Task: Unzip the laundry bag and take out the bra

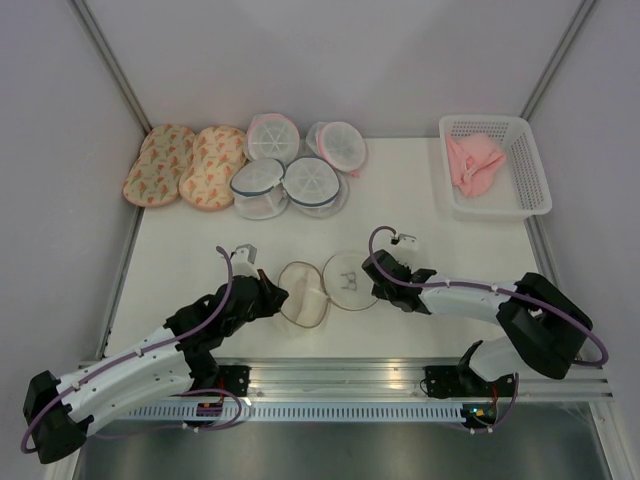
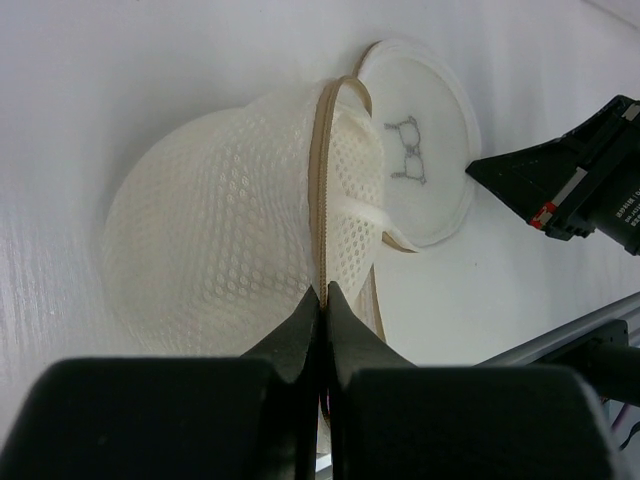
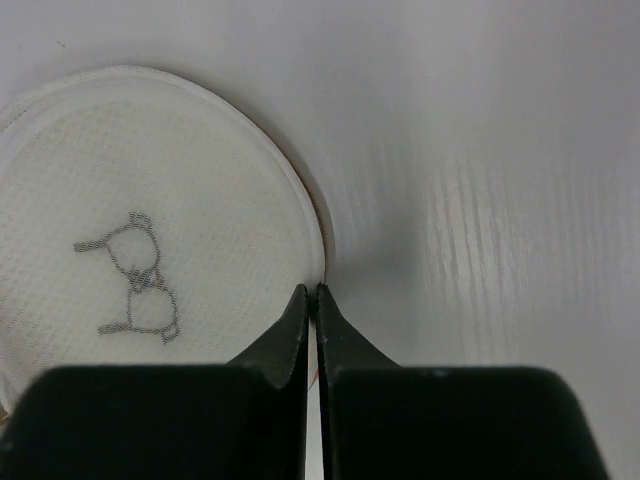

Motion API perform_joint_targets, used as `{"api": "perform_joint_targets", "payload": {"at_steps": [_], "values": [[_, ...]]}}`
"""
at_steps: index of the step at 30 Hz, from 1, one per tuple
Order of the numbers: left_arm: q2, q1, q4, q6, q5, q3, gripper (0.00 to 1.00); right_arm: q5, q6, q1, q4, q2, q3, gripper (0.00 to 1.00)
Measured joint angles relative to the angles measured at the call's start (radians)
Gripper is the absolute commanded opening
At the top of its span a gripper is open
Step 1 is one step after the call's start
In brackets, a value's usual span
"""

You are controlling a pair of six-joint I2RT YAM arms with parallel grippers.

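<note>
Laundry bag (image 1: 305, 295) gaping, left pincer (image 2: 322, 290), right pincer (image 3: 313, 290) nipping rim, inside unseen.

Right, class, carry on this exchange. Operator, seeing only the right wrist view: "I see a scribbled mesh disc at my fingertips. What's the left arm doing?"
Observer: The left gripper is shut on the laundry bag, pinching the tan zipper edge of its domed half.
Operator: Is the bag open?
Observer: Yes. From above, its two halves lie spread side by side.
Operator: And the bra?
Observer: The pink bra lies in the white basket, far right.
</note>
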Motion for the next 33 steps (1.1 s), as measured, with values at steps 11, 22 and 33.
{"api": "perform_joint_targets", "payload": {"at_steps": [11,22,33], "values": [[0.048,0.000,0.010,-0.004,0.000,-0.005,0.02,0.033,-0.127,0.004,-0.283,-0.275,0.082,0.01],[0.136,0.001,0.114,-0.003,0.002,-0.012,0.02,-0.378,-0.295,0.060,0.003,-0.318,0.183,0.00],[-0.052,0.001,0.100,-0.082,-0.067,-0.048,1.00,-0.655,-0.297,0.144,0.315,-0.066,0.185,0.00]]}}
